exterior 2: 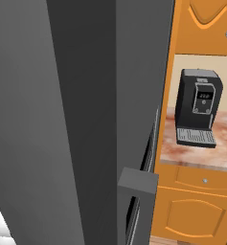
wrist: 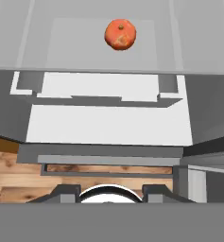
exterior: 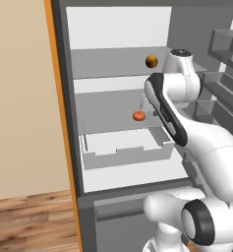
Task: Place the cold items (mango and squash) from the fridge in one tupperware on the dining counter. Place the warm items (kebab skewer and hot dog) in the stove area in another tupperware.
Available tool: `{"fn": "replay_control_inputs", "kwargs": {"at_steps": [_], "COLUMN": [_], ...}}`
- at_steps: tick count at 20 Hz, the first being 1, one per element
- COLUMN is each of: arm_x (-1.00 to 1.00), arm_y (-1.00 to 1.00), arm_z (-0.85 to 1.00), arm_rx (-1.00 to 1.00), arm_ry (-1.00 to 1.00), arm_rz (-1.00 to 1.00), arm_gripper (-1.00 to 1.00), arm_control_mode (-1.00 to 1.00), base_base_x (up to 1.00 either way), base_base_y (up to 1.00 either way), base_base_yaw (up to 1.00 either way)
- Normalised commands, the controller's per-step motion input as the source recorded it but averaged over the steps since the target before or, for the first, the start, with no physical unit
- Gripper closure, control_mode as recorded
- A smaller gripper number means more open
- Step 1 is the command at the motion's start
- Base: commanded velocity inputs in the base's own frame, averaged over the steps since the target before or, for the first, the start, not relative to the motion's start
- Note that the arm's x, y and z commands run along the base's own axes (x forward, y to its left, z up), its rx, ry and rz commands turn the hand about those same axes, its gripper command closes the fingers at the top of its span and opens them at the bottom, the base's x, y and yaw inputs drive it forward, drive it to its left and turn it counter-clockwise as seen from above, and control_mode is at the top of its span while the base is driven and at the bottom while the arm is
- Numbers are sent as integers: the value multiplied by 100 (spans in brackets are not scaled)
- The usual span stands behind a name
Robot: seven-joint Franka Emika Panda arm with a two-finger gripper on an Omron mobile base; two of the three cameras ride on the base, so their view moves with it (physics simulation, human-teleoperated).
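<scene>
The fridge [exterior: 118, 98] stands open in the left base view, its orange outer side panel running down its left edge beside a beige wall and, lower, a wood floor. Inside the fridge, white and grey walls frame grey shelves. On the upper shelf, toward the right of the fridge interior, sits a round orange-brown fruit [exterior: 151, 61]. One shelf lower, also right of the fridge's middle, lies a smaller red-orange fruit [exterior: 139, 116] — the hand view shows it too [wrist: 120, 34], mottled orange and red with a small dark spot on top, resting on the pale shelf at the back of the fridge. Which of the two is the mango and which the squash I cannot tell from these frames.

Below that lower shelf the fridge's white drawer [exterior: 125, 147] stands pulled forward, open-topped.

The white arm reaches into the fridge from the lower right, its wrist bent just right of the red-orange fruit, and the arm's own links hide the hand there. In the hand view the gripper [wrist: 111, 193] shows only as two dark finger tips [wrist: 66, 191] at the bottom edge, set moderately apart with nothing between them — neither wide nor closed. The fruit is well apart from them, deeper in the fridge.

In the right base view a dark grey fridge door [exterior 2: 76, 119] stands close, and beyond it a black coffee machine [exterior 2: 197, 107] sits on a marbled counter [exterior 2: 215, 153] over orange cabinets [exterior 2: 196, 206].
</scene>
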Motion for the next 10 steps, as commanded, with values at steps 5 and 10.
{"fn": "replay_control_inputs", "kwargs": {"at_steps": [5, 10], "arm_x": [-3, 1], "arm_y": [4, -5], "arm_z": [0, 15], "arm_rx": [0, 0], "arm_ry": [-12, -36], "arm_rz": [-4, -19], "arm_gripper": [-100, -100], "arm_control_mode": [-100, -100], "base_base_x": [0, 0], "base_base_y": [0, 0], "base_base_yaw": [0, 0]}}
